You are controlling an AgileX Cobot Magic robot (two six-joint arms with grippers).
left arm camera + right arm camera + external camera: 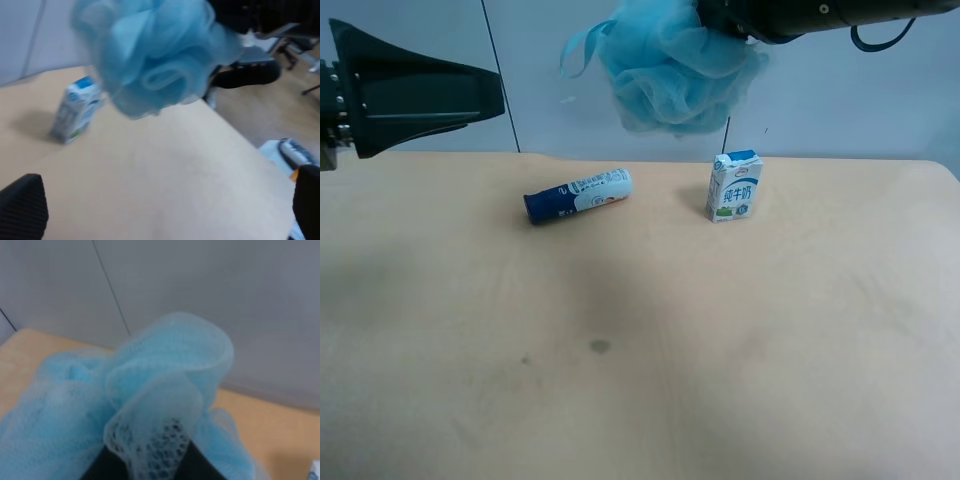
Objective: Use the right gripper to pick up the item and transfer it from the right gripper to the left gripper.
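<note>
The light-blue mesh pouf (675, 70) hangs in the air above the table's far side, over the milk carton. My right gripper (745, 18), on the arm at the exterior high view's right, is shut on it. In the right wrist view the pouf (150, 390) fills the lower part of the frame and partly covers the black fingers (100, 467). Its cord loop (578, 45) sticks out toward my left gripper (495, 95). That gripper is open and empty, level with the pouf and well apart from it. In the left wrist view the pouf (150, 55) is ahead of the wide-open left gripper (165, 205).
A small white-and-blue milk carton (733, 186) stands on the wooden table (640, 350), just below the pouf; it also shows in the left wrist view (75, 107). A blue-and-white tube (578, 194) lies to its side. A grey wall stands behind.
</note>
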